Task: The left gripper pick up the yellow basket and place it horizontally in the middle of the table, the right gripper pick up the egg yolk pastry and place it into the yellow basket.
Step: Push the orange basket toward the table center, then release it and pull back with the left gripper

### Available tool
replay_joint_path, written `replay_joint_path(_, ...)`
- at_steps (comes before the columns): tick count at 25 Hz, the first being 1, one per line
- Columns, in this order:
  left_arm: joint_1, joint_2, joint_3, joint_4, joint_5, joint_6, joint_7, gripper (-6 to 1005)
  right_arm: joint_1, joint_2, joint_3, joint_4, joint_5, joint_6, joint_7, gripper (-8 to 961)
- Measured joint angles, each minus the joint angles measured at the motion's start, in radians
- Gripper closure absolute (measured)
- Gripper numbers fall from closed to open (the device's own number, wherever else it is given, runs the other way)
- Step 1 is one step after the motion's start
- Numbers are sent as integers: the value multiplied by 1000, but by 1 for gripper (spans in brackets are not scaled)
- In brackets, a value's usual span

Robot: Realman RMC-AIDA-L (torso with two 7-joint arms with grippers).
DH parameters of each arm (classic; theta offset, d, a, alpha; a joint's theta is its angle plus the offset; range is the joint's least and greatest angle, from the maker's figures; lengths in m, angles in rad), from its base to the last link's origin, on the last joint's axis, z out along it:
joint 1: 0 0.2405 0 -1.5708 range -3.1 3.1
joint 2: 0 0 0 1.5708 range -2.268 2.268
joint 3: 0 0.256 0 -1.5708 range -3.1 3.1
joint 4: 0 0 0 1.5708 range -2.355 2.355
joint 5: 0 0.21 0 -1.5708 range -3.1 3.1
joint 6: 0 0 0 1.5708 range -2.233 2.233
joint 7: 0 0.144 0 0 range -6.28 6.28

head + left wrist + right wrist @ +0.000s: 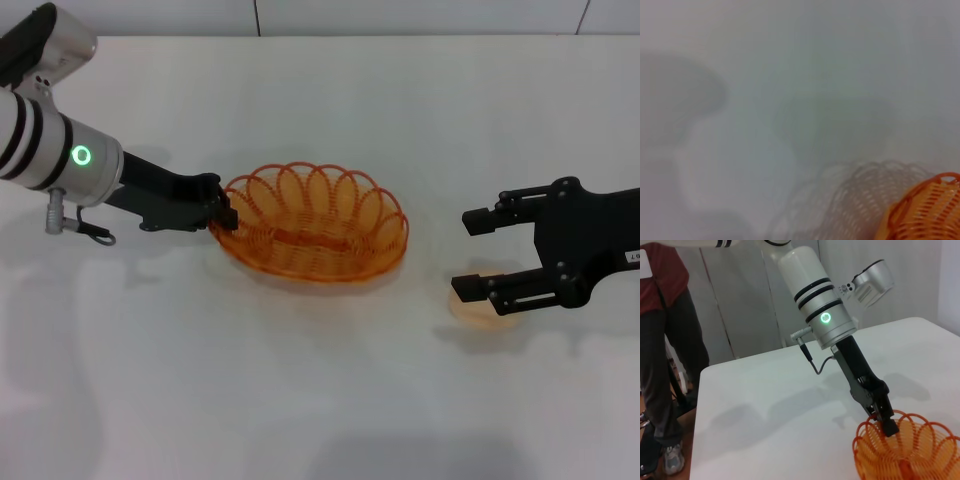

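The yellow basket (318, 238) rests on the white table (300, 400) near the middle, its long side running left to right. My left gripper (225, 213) reaches in from the left and is shut on the basket's left rim. The right wrist view shows this grip (887, 424) on the basket's rim (905, 452), and a part of the basket (932, 210) shows in the left wrist view. The egg yolk pastry (487, 306) lies on the table right of the basket. My right gripper (476, 254) is open well above it, its near finger partly covering the pastry.
A person (660, 340) stands beyond the table's left edge in the right wrist view. Bare tabletop lies in front of the basket and behind it. A gap of table separates the basket from the pastry.
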Motion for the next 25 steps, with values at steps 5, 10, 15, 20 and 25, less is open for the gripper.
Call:
replay_joint_path(5, 1, -1, -2, 0, -5, 6, 12, 825, 0, 0, 3, 0, 0, 0, 0, 230)
replay_joint_path(10, 2, -1, -4, 0, -30, 22, 42, 821, 0, 0, 6, -2, 0, 1, 0, 231)
replay_joint_path(15, 5, 0, -7, 0, -50, 32, 66, 668, 0, 0, 7, -7, 0, 2, 2, 231)
replay_joint_path(20, 15, 5, -9, 6, -59, 48, 75, 455, 0, 0, 8, -9, 0, 6, 4, 230)
replay_joint_path(25, 27, 12, -10, 11, -79, 57, 84, 305, 0, 0, 10, -10, 0, 8, 5, 231)
